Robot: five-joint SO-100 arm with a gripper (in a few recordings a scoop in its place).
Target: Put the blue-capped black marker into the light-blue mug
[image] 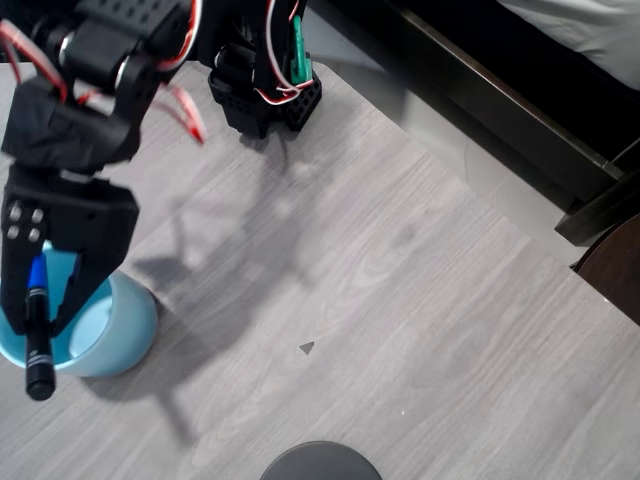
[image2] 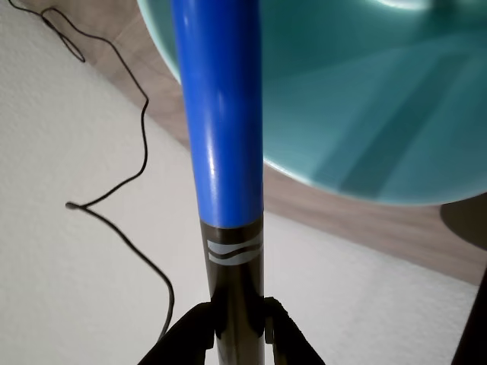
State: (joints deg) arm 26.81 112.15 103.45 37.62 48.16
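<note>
Pincer [image2: 237, 328] clamped on marker [image: 37, 320], poised over mug [image: 125, 330].
Best lowered with blue cap inside the rim, then jaws eased apart so nothing tips out.

The blue-capped black marker [image: 37, 325] is seen held over the light-blue mug [image: 110, 335], lying along the picture's vertical in the overhead view, its blue cap uppermost and its black end jutting past the mug's lower rim. In the wrist view the black barrel [image2: 237, 304], marked with grey print, is clamped between the jaws. The mug stands upright on the grey wood-grain bench [image: 400, 300].
</note>
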